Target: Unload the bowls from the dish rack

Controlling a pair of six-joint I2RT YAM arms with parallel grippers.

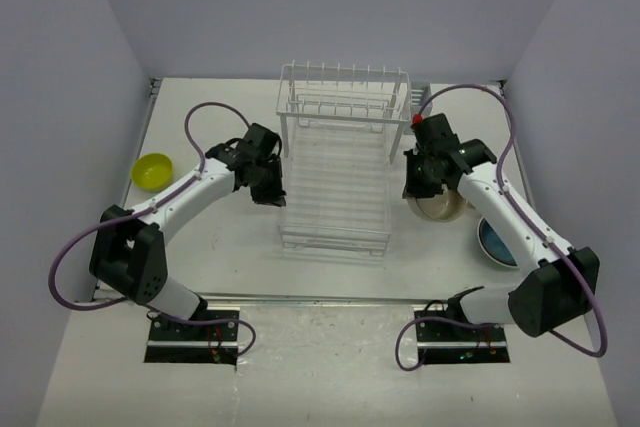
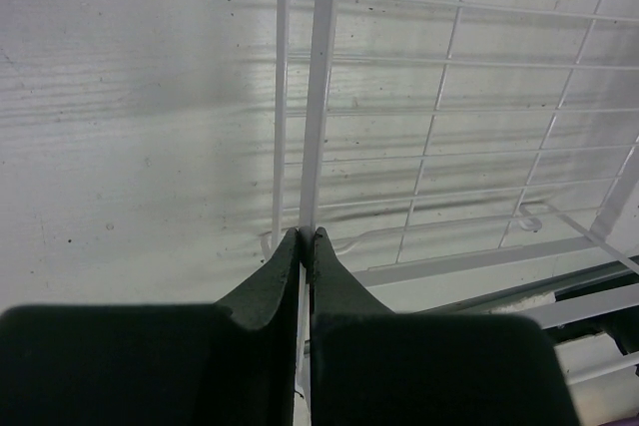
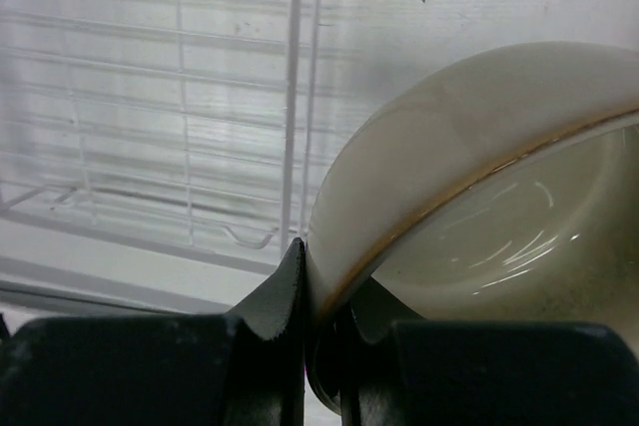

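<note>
The white wire dish rack [image 1: 335, 172] stands mid-table, and no bowl shows in it. My left gripper [image 1: 268, 185] is at its left edge; in the left wrist view the jaws [image 2: 308, 238] are shut on a thin white edge wire of the rack [image 2: 323, 97]. My right gripper [image 1: 424, 185] is just right of the rack, shut on the rim of the beige-cream bowl [image 1: 441, 207], which is tilted. In the right wrist view that bowl [image 3: 469, 137] fills the right half, its wall pinched in the gripper [image 3: 325, 276]. A yellow-green bowl [image 1: 152, 169] sits far left and a dark blue bowl [image 1: 497, 243] at the right.
The rack's raised slotted shelf [image 1: 343, 97] is at the back. White walls close in the table on three sides. The dark blue bowl lies close under my right forearm. Purple cables loop from both arms.
</note>
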